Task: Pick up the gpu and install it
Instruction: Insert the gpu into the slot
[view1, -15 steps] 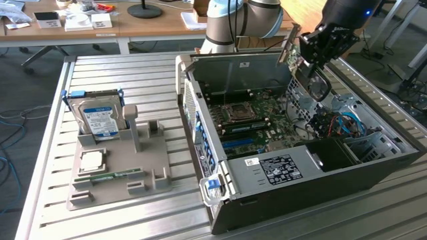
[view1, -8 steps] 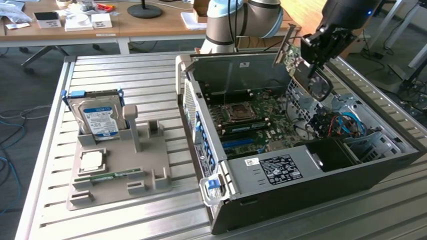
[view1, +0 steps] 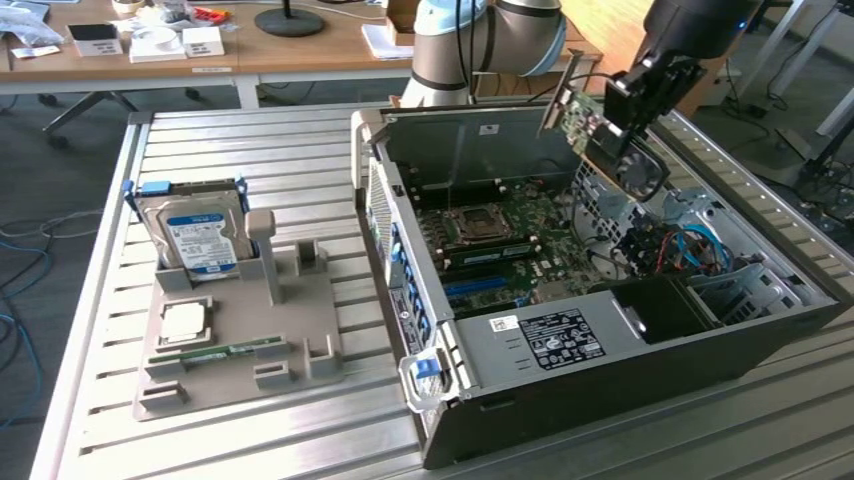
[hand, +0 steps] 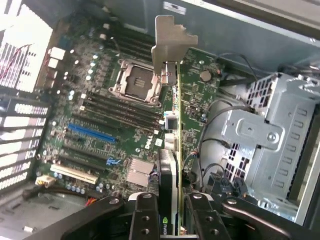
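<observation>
The tool (view1: 638, 105) is closed partway on the gpu (view1: 577, 118), its jaws pressed against the card's two flat faces near the end away from the metal bracket (hand: 167, 42). The card hangs in the air over the open computer case (view1: 587, 350), tilted, clear of the motherboard (hand: 115, 125) below and touching nothing else that shows. In the wrist view the gpu (hand: 170, 170) is seen edge-on between the tool's (hand: 172, 217) two fingers, bracket end pointing away from the camera and above the board's long slots, among them a blue one (hand: 92, 133). By its look the card is light and stiff but fragile: a thin circuit board with exposed parts and a fan on one face. A flat pinch across the faces, as here, seems the sound hold, kept off the fan and the contact edge, since a firm squeeze or a twist could crack the board. Over on the bench (view1: 267, 150), well apart from the case, the hard drive (view1: 200, 235) stands upright in its grey holder (view1: 234, 330).
</observation>
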